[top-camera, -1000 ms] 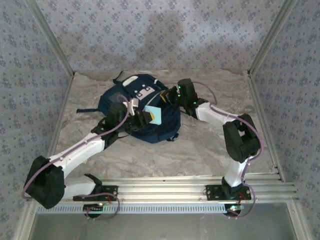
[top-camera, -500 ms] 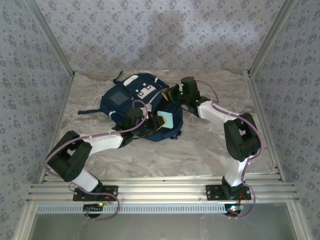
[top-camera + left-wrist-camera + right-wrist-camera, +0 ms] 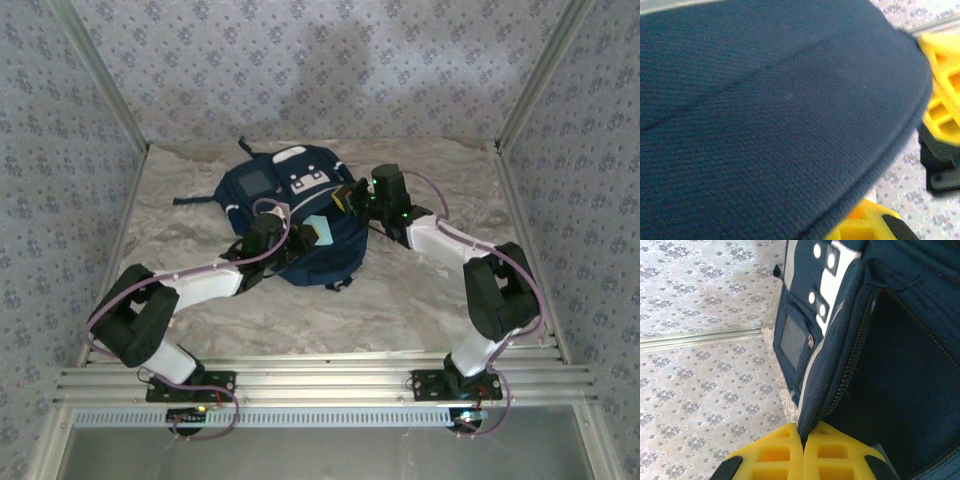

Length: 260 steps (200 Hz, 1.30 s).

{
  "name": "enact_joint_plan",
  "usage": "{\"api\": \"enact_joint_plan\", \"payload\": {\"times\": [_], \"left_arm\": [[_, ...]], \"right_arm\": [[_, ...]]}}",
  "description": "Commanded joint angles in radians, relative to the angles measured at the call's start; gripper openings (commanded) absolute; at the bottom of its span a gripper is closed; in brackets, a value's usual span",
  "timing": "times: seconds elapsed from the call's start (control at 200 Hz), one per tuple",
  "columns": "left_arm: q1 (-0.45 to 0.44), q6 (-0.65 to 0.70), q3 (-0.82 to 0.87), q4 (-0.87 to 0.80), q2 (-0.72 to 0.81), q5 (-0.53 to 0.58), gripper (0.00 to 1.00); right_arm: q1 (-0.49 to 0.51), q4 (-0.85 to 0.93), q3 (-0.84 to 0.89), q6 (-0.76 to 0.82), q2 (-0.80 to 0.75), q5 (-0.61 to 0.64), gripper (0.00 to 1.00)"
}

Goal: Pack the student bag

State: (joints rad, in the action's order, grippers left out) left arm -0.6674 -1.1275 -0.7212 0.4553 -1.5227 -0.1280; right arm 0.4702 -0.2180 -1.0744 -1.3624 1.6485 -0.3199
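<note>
The student bag [image 3: 290, 195] lies across the middle-back of the table [image 3: 400, 300], and both arms slant in over it from the near corners, barring the approach from either side. Its mouth, where the right gripper [image 3: 802, 440] pinches the zipper edge [image 3: 852, 370], is taken up by the left gripper [image 3: 298, 237] and the light-blue flat item [image 3: 318, 228] it holds. Bare marble lies free in the near strip between the arms and in the far right corner, hemmed by the patterned walls [image 3: 300, 70].
</note>
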Motion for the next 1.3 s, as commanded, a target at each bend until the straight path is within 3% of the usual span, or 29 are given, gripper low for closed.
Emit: {"api": "enact_joint_plan", "payload": {"times": [0.0, 0.225, 0.51, 0.57, 0.59, 0.63, 0.65, 0.775, 0.929, 1.074, 1.294], "left_arm": [[0.030, -0.016, -0.022, 0.008, -0.012, 0.181, 0.00], [0.034, -0.045, -0.044, 0.013, -0.033, 0.292, 0.00], [0.000, -0.219, -0.018, 0.063, -0.079, 0.526, 0.00], [-0.006, -0.230, -0.026, 0.061, -0.083, 0.545, 0.12], [-0.005, -0.227, -0.031, 0.065, -0.086, 0.542, 0.24], [-0.004, -0.226, -0.040, 0.073, -0.094, 0.529, 0.58], [-0.004, -0.221, -0.047, 0.072, -0.098, 0.516, 0.67], [0.007, -0.188, -0.105, 0.002, -0.110, 0.404, 0.97], [0.013, -0.198, -0.126, -0.158, -0.045, 0.330, 1.00], [0.023, -0.150, -0.155, -0.418, 0.068, 0.305, 1.00], [0.076, -0.071, -0.114, -0.582, 0.236, 0.251, 0.99]], "right_arm": [[0.028, -0.098, 0.048, -0.032, -0.095, 0.029, 0.00], [0.091, -0.151, 0.143, -0.062, -0.161, 0.146, 0.00], [0.176, -0.194, 0.137, -0.080, -0.146, 0.218, 0.00], [0.179, -0.200, 0.136, -0.085, -0.136, 0.217, 0.00], [0.179, -0.201, 0.133, -0.087, -0.133, 0.214, 0.00], [0.180, -0.205, 0.131, -0.089, -0.126, 0.210, 0.00], [0.180, -0.208, 0.130, -0.089, -0.123, 0.207, 0.00], [0.178, -0.205, 0.126, -0.080, -0.114, 0.211, 0.00], [0.168, -0.170, 0.116, -0.037, -0.122, 0.227, 0.00], [0.149, -0.146, 0.110, -0.003, -0.118, 0.239, 0.00], [0.139, -0.133, 0.090, 0.029, -0.104, 0.237, 0.00]]}}
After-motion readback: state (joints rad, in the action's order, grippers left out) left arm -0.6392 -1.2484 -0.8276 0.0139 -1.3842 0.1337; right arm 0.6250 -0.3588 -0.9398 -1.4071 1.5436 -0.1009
